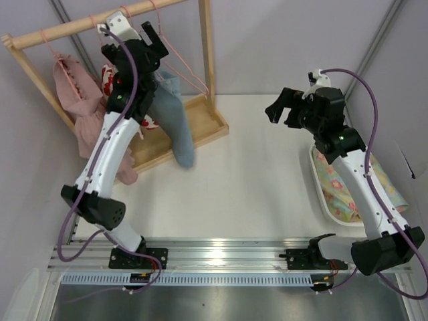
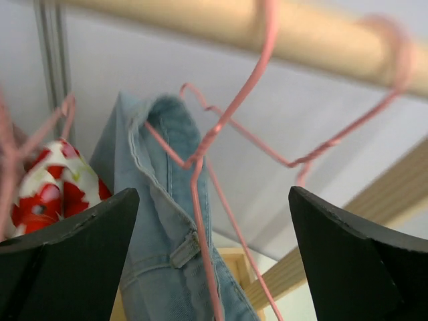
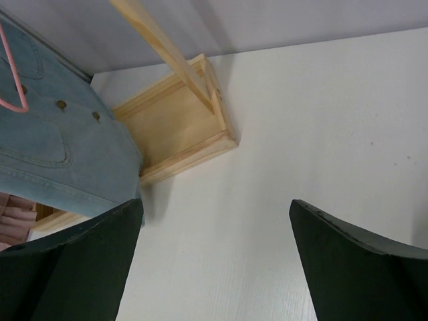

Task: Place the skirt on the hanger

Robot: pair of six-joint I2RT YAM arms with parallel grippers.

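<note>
Nearest, the R hand (image 1: pixel 279 110) hangs over the white bench (image 1: pixel 254 180) w/ fingers spread wide and nothing between them. Beside its arm sits a white tub (image 1: pixel 321 200) holding floral cloth (image 1: pixel 331 177).

Further back, the L hand (image 1: pixel 152 41) is raised just under the wooden rail (image 1: pixel 87 23) of the clothes rack. It's also wide open and grips nothing. In its wrist view the wire of the pink hanger (image 2: pixel 207 140) runs up btwn the two fingers, apparently touching neither.

The denim skirt (image 1: pixel 175 124) is on that hanger. The waistband is draped over the wire, the cloth falls to near the rack's base (image 1: pixel 204 127), and the hook sits over the rail. Task looks essentially done.

Behind and to the side are a second hanger (image 2: pixel 348 127), a heart-print garment (image 2: pixel 47 187) and a pink dress (image 1: pixel 73 100).

Risks, imo:
- The skirt looks bunched toward one shoulder of the hanger, so the uneven weight could tilt the wire and let the denim slide off.
- The L fingers flank the wire. Pulling back at an angle could catch the hook and lift it off the rail, dropping hanger + skirt.
- The neighbour hanger sits close, so a nudge could tangle the two.
</note>
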